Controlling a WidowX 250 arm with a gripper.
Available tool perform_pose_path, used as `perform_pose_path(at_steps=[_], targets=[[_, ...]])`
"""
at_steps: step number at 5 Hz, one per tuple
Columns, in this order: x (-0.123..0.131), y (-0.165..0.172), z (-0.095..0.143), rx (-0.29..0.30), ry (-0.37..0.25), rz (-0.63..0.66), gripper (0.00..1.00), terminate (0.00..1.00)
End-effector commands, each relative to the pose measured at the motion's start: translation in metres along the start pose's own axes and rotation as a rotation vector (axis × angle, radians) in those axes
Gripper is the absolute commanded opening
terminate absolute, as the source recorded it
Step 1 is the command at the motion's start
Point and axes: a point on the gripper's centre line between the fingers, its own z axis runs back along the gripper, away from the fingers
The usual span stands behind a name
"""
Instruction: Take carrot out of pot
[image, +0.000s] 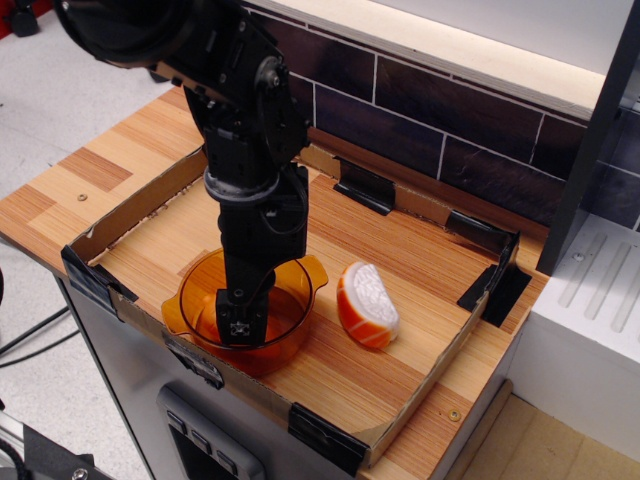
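The translucent orange pot (301, 277) stands at the front left of the cardboard-walled tray. My black gripper (243, 326) points straight down and its tip reaches inside the pot, near the bottom. The carrot lies in the pot right under the gripper tip and is almost wholly hidden by it. Only an orange patch (209, 323) shows to the left of the tip, hard to tell from the pot's own colour. The fingers are seen end-on and dark, so I cannot tell whether they are open or closed on the carrot.
An orange-and-white wedge slice (367, 303) lies just right of the pot. Low cardboard walls (130, 212) with black tape corners (498, 278) ring the wooden tray. A dark tiled wall (450, 120) is behind, and a white unit (590, 320) is at the right.
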Motion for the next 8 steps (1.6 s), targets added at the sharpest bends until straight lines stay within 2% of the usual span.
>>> perform_pose_path(at_steps=[1,2,3,4,5,7,8], targets=[[-0.019,0.008,-0.007,0.039,0.030,0.004,1.00,0.00],[-0.020,0.008,-0.007,0.032,0.035,0.010,1.00,0.00],[-0.019,0.008,-0.005,0.027,0.029,0.014,0.00,0.00],[-0.020,0.010,-0.001,0.017,0.019,0.025,0.00,0.00],[-0.022,0.015,0.013,0.033,-0.012,0.047,0.00,0.00],[-0.024,0.044,0.070,0.131,-0.120,0.166,0.00,0.00],[-0.011,0.062,0.071,0.122,-0.128,0.212,0.00,0.00]])
